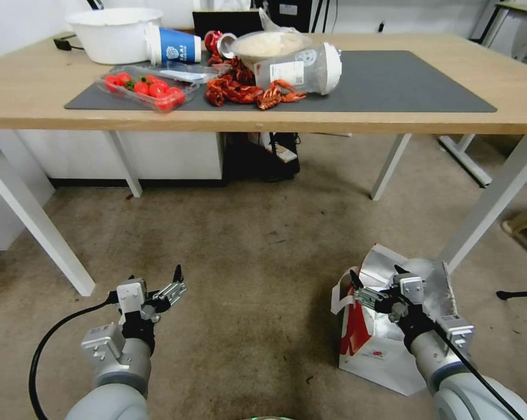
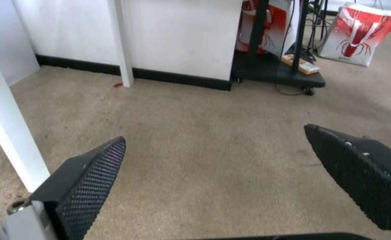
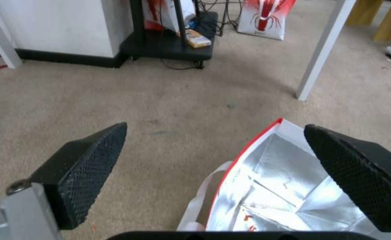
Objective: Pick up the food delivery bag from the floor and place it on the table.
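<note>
The food delivery bag (image 1: 384, 357) stands upright on the floor (image 1: 257, 245) at my right, white with a red side panel, its mouth open. Its silver foil lining (image 3: 271, 186) and a white handle (image 3: 200, 200) show in the right wrist view. My right gripper (image 1: 375, 275) hangs open just above the bag's top. One finger (image 3: 360, 173) is over the foil opening and the other over carpet, so the red rim lies between them. My left gripper (image 1: 158, 281) is open over bare carpet at the left, holding nothing. The long light-wood table (image 1: 30, 87) stretches ahead.
The dark grey mat (image 1: 403, 81) has free room on its right half. Its left half holds a tomato tray, crayfish, cups and a white bowl. A white table leg (image 1: 491, 198) slants down beside the bag. A black cart (image 3: 168, 43) and another crayfish-printed bag (image 3: 264, 16) sit under the table.
</note>
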`<state>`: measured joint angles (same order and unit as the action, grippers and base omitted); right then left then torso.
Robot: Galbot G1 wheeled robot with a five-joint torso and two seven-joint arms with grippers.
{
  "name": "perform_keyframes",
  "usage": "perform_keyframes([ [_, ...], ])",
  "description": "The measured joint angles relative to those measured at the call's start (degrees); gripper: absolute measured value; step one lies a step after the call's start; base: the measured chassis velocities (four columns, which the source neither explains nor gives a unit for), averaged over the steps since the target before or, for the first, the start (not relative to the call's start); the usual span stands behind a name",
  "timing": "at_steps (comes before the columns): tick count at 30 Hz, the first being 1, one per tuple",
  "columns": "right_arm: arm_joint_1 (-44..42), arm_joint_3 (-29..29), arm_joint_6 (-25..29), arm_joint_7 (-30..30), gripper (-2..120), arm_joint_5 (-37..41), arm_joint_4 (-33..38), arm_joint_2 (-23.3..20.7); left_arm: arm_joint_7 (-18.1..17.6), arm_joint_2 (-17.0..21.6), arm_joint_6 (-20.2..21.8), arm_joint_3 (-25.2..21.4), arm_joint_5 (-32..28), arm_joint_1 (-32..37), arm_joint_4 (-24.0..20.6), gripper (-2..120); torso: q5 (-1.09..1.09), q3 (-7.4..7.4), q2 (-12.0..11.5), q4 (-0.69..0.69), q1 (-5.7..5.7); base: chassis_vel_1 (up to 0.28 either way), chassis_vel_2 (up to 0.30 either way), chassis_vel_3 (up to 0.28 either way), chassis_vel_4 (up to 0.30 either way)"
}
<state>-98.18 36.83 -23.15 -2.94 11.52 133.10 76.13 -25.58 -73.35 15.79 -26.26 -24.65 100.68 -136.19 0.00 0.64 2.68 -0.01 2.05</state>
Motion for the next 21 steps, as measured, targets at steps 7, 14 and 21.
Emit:
perform_keyframes([
  [7,-0.02,-0.06,0.0,0.0,100,-0.03,0.0,-0.05,0.0,-0.13,-0.02,0.0,0.0,0.04,-0.1,100,0.0,-0.65,-0.98,-0.01,-0.1,0.0,0.0,0.0,0.0],
  [14,-0.3,-0.08,0.0,0.01,100,-0.04,0.09,-0.17,0.03,-0.28,-0.05,0.08,0.02,0.16,-0.13,100,0.01,-0.64,-1.4,-0.02,-0.18,0.0,0.0,0.0,0.0],
  [21,-0.47,-0.02,0.0,0.01,100,-0.07,0.31,-0.28,0.06,-0.36,-0.11,0.16,0.04,0.24,-0.19,100,0.0,-0.64,-1.32,-0.01,-0.19,0.0,0.0,0.0,0.0],
])
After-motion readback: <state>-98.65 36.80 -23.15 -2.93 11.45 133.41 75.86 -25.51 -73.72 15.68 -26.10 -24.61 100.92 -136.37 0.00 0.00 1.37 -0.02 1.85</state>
